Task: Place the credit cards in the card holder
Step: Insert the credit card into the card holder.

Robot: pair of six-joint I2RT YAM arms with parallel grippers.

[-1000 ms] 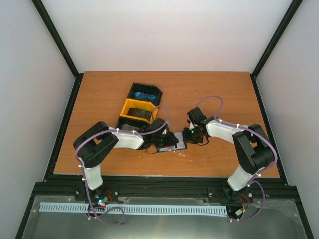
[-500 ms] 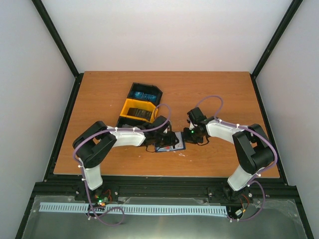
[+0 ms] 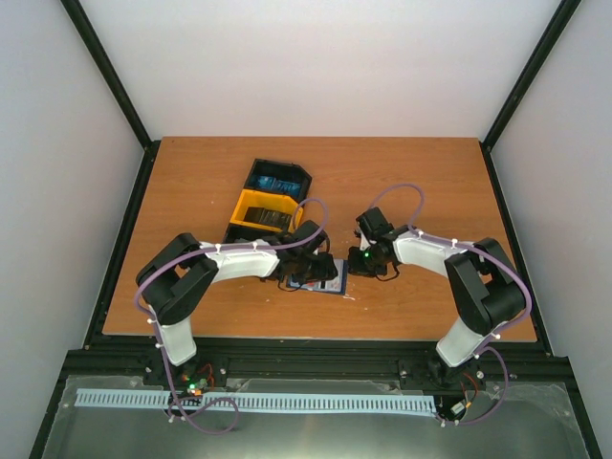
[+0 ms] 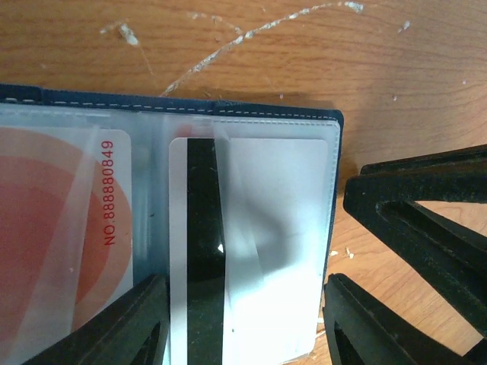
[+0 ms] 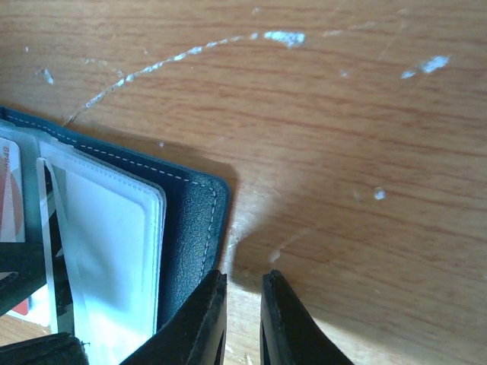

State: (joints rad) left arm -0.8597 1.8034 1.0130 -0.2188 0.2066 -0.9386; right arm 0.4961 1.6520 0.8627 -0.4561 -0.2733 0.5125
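The left end effector (image 4: 243, 304), spread, straddles the card (image 4: 259, 228) lying 12-to-6 in the holder (image 4: 76, 95). The right end effector (image 5: 243, 296), nearly pressed together, sits at its 3 o'clock edge.

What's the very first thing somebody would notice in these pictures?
The left arm and right arm meet over an open navy card holder near the front edge of the table. Close up, its clear pockets show a white card with a red circle beside a card with a black stripe, which lies between the left gripper's spread fingers. A black-and-yellow bin tray sits behind.
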